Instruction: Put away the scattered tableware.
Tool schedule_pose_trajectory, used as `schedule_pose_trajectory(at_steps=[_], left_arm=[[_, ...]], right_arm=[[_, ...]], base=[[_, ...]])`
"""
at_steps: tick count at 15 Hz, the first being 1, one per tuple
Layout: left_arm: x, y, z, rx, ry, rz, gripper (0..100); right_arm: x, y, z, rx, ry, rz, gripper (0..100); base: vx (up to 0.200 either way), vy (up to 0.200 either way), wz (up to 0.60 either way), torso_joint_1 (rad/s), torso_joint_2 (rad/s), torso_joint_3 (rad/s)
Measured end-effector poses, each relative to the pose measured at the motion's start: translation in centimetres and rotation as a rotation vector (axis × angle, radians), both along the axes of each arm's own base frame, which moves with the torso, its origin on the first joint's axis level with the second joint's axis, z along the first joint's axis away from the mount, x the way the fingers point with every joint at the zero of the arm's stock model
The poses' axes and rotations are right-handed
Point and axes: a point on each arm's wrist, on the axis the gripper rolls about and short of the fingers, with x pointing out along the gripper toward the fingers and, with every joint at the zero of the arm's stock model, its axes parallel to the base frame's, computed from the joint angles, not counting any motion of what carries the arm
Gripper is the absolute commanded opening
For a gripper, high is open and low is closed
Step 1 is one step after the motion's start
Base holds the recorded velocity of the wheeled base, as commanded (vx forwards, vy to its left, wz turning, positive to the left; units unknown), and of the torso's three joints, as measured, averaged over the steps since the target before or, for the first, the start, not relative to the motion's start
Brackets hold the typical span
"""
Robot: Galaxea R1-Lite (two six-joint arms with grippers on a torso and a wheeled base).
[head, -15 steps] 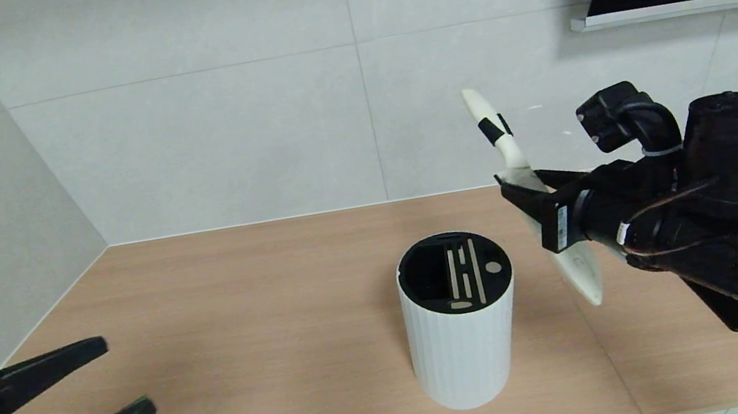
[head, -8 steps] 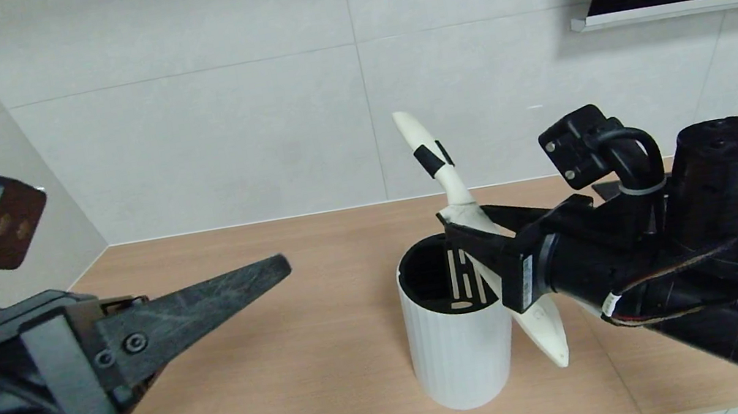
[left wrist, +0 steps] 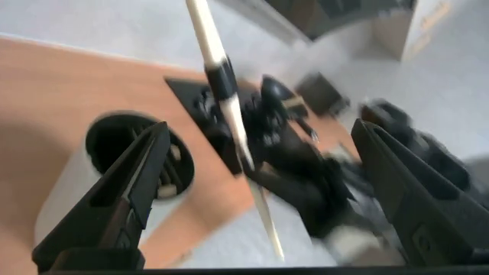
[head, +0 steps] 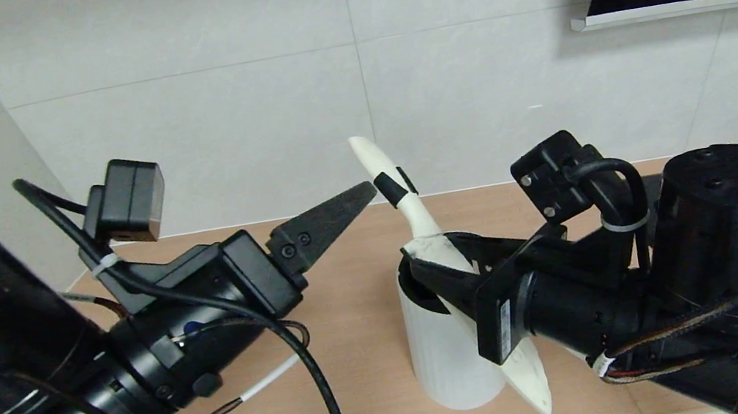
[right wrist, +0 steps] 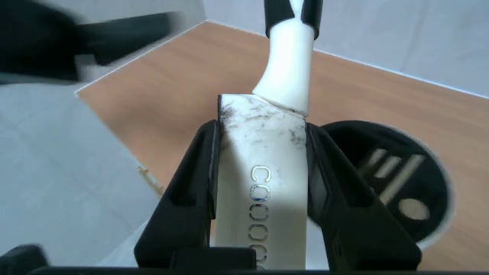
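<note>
The right gripper (head: 439, 264) was clamped across the broad flat of a white knife (head: 411, 209), close to where blade meets handle, and held it in the air just above and in front of the white ribbed utensil holder (head: 442, 362) standing on the wooden countertop (head: 362, 349). The knife's long axis ran steeply, tilted rather than upright. Its slim handle, ringed by a black band, pointed up and back toward the tiled wall and a little to the robot's left. The pointed blade tip hung down on the near side of the holder, outside it and lower than its black slotted top. In the right wrist view the slots lay just beside the blade, not under its tip. So the holder's opening sat behind and above the tip, and I judged that the blade would have to rise and swing over the rim before it could go down into a slot. The left gripper (left wrist: 260, 131) was spread wide and carried nothing. In the head view one of its fingers reached in level with the handle's upper end, just beside it but apart from it, and its own wrist view framed the handle between the two fingers farther off. The right arm was plainly the nearer one, having the knife already.
</note>
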Motion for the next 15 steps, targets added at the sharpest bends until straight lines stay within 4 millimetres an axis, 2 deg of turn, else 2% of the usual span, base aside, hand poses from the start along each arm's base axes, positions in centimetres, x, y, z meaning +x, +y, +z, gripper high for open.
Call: schedule_pose_trajectory(at_steps=[4, 9, 15], left_arm=[[0.9, -1.3, -1.5, 0.034, 0.048, -0.004, 100], [2.1, -2.3, -1.9, -0.035, -0.024, 0.054, 100], [2.5, -2.6, -2.7, -0.019, -0.006, 0.052, 100]], right_arm=[[-0.4, 0.3, -0.1, 0.000, 0.001, 0.017, 0], [-1.0, 0.8, -0.5, -0.011, 0.008, 0.043, 0], [-1.6, 1.2, -1.0, -0.027, 0.018, 0.068, 0]], base=[[0.000, 0.000, 0.00, 0.000, 0.00, 0.000], [0.000, 0.000, 0.00, 0.000, 0.00, 0.000], [0.000, 0.000, 0.00, 0.000, 0.00, 0.000]])
